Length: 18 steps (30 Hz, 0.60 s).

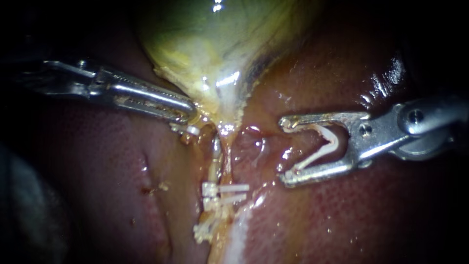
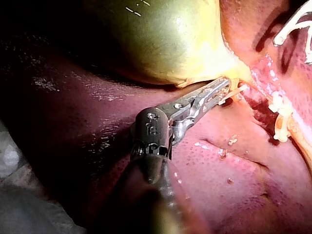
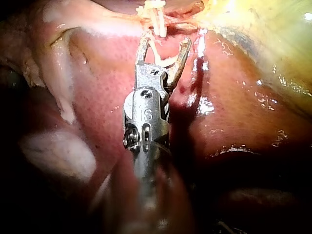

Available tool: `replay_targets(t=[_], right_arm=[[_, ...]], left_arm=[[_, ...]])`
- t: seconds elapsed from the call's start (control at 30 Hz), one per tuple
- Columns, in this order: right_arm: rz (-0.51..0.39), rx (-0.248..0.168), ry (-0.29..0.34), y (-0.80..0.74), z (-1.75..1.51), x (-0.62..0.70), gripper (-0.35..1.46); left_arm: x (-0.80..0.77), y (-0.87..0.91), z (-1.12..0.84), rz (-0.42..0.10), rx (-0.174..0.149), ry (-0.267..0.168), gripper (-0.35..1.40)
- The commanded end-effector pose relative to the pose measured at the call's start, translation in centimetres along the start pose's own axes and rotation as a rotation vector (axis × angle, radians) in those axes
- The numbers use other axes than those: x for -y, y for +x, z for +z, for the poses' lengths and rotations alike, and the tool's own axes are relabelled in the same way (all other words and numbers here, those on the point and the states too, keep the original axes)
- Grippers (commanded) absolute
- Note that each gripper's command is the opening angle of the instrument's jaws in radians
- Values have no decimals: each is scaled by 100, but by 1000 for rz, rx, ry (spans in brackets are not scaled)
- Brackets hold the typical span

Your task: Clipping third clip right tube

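Note:
The yellow-green gallbladder [image 1: 215,44] narrows to a neck, and thin pale tubes [image 1: 216,159] run down from it over the liver [image 1: 342,220]. Two white clips [image 1: 225,192] sit across the tubes, one close above the other. Whether they sit on the right tube I cannot tell. My left instrument [image 1: 188,116] is shut on the gallbladder's neck edge; the left wrist view shows its jaws [image 2: 224,88] closed there. My right instrument [image 1: 287,150] stands to the right of the tubes, apart from them. Its jaws are spread and carry a white V-shaped clip [image 1: 325,146], touching both. In the right wrist view the jaws [image 3: 165,44] point at the clipped tubes [image 3: 156,14].
Another pale clip sits below the two clips. A whitish band [image 1: 239,234] runs down the liver beside it. Wet liver surface lies under the right instrument's spread jaws. The left wrist view shows the liver [image 2: 234,185] under its shaft.

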Motion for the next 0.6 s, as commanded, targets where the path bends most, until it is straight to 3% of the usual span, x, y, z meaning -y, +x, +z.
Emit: replay_targets(t=[0.03,0.23,0.4,0.6], right_arm=[[0,0,0,0,0,0,50],[0,0,0,0,0,1,50],[0,0,3,0,0,1,50],[1,4,12,3,5,0,50]], left_arm=[[0,0,-1,0,0,0,-35],[-7,7,-25,-4,6,-19,-35],[-15,24,-56,-16,-5,-2,-35],[-21,32,-65,-22,-8,1,-35]])
